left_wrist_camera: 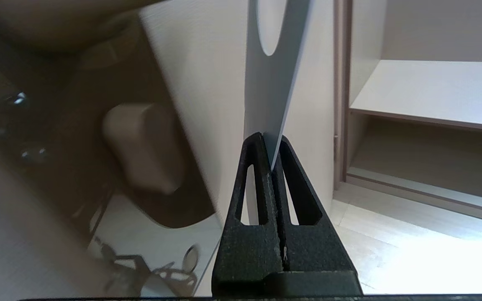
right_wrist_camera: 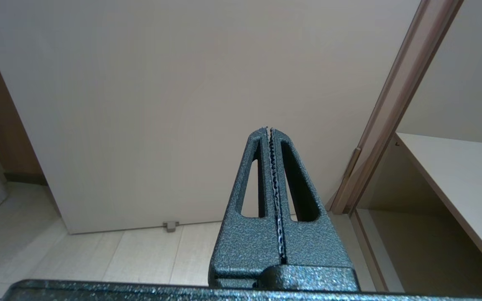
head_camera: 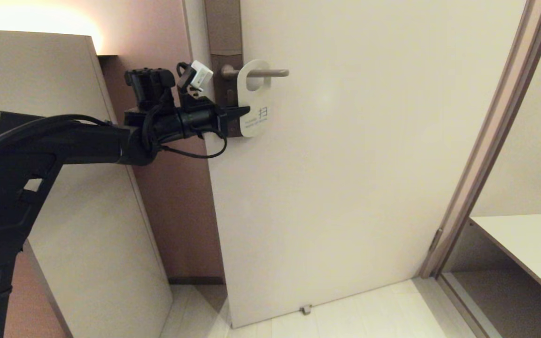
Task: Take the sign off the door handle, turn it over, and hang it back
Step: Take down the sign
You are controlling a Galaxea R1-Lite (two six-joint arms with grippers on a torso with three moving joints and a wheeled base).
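**Left tool pinches the hanging sign**

The white sign hangs by its hole on the door handle, at an angle to the door. The left tool is clamped on the sign's side edge. The right tool, fingers pressed together and empty, sits low, facing the door.

I see a door handle of smooth grey metal with a soft, dull shine. The sign on it looks like thin, flat white plastic or card, smooth and matt. My left gripper has black fingers with a rough, grainy skin. My right gripper looks the same, speckled and bumpy. The door is smooth, pale and matt. The floor is light, smooth and a little shiny.
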